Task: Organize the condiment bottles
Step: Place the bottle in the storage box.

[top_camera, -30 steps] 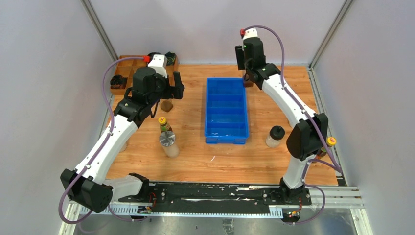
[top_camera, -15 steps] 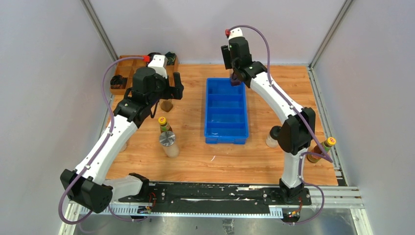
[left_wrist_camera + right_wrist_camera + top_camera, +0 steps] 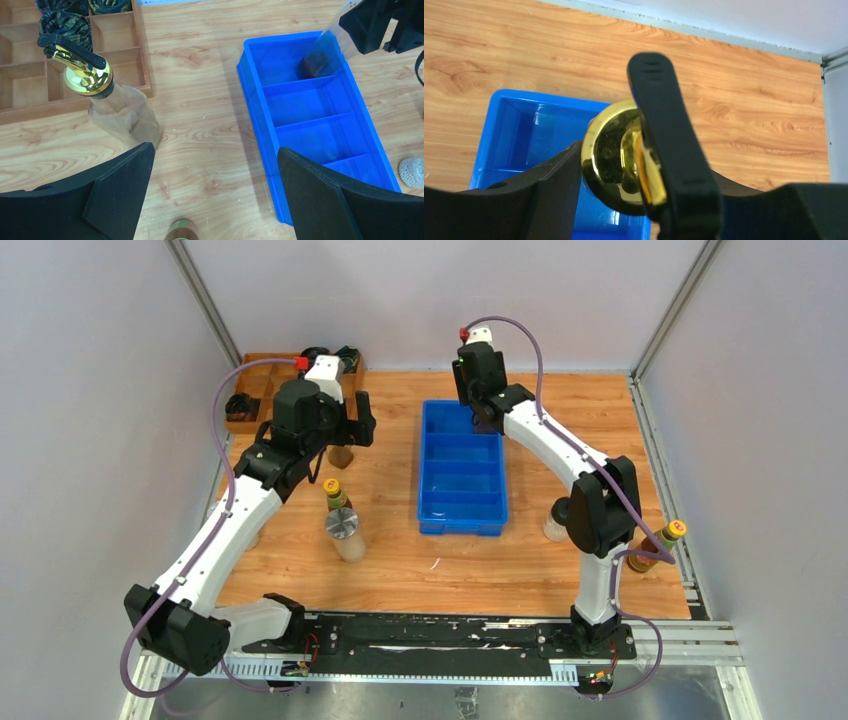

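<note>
Item: gold-spouted bottle (image 3: 616, 160), clamped in your right gripper (image 3: 483, 412), base in the bin's (image 3: 254, 107) top compartment; left gripper (image 3: 212, 155) spread, empty; release it early or off-plumb and it could topple onto the divider.

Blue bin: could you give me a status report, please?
Right gripper shut on gold-spouted bottle, base in far compartment of blue bin. Left gripper open, near second spouted bottle. Nothing blocking.
</note>
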You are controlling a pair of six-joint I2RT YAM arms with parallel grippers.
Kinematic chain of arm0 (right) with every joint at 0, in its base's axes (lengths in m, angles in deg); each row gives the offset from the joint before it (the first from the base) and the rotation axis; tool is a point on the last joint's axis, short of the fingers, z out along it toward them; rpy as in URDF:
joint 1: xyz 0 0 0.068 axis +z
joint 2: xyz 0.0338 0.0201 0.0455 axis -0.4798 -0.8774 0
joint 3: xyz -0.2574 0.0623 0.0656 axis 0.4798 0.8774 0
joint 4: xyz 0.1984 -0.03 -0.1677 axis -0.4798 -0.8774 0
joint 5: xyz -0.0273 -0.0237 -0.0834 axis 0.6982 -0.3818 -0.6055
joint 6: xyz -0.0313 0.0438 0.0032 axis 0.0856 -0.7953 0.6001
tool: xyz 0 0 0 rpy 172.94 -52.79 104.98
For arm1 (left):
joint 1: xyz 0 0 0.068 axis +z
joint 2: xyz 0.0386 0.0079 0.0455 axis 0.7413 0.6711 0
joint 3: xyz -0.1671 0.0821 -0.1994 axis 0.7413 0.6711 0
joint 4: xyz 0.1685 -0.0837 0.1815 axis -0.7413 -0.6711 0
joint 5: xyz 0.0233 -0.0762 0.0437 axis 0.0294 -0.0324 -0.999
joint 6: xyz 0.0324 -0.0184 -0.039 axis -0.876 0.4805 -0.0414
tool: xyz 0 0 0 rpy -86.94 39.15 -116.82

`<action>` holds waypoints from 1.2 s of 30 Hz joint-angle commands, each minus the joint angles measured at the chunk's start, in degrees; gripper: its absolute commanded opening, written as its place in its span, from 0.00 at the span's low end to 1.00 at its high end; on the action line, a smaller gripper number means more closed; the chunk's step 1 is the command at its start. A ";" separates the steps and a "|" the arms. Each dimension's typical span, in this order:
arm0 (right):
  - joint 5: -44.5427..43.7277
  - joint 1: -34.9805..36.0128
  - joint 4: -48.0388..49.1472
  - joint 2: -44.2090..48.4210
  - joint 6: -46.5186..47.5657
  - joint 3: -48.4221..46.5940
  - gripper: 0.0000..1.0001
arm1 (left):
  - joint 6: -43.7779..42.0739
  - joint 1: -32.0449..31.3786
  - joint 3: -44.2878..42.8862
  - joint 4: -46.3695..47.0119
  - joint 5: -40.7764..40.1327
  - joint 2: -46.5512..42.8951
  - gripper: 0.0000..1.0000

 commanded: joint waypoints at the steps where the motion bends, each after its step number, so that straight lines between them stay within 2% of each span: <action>1: -3.55 0.85 6.32 4.34 -2.78 2.19 0.02 | -0.25 0.07 1.12 0.27 0.60 -0.55 1.00; 8: -3.82 0.85 10.00 4.02 -5.34 5.79 0.02 | -0.52 0.07 1.15 0.24 0.38 -0.10 1.00; 15: -4.49 0.98 18.45 5.54 -8.72 12.99 0.01 | -0.70 0.05 1.04 0.15 0.25 0.34 1.00; 23: -4.57 1.55 19.17 5.22 -9.49 15.75 0.02 | -0.49 0.07 1.41 0.07 0.38 0.41 1.00; 24: -4.61 1.64 18.82 5.20 -9.52 15.76 0.08 | -0.44 0.05 1.42 -0.01 0.40 0.36 1.00; 26: -4.61 1.79 18.55 5.15 -9.53 15.94 0.31 | -0.35 0.06 1.35 -0.35 0.38 0.41 1.00; 27: -4.61 1.86 18.43 5.17 -9.48 15.97 0.39 | -0.35 0.07 1.32 -0.45 0.38 0.41 1.00; 34: -4.35 2.36 17.95 5.18 -9.38 15.49 0.61 | 0.14 0.07 1.40 -0.68 0.38 0.43 1.00; 36: -4.48 2.53 17.85 5.31 -9.23 15.37 0.74 | 0.18 0.07 1.40 -0.65 0.32 0.41 1.00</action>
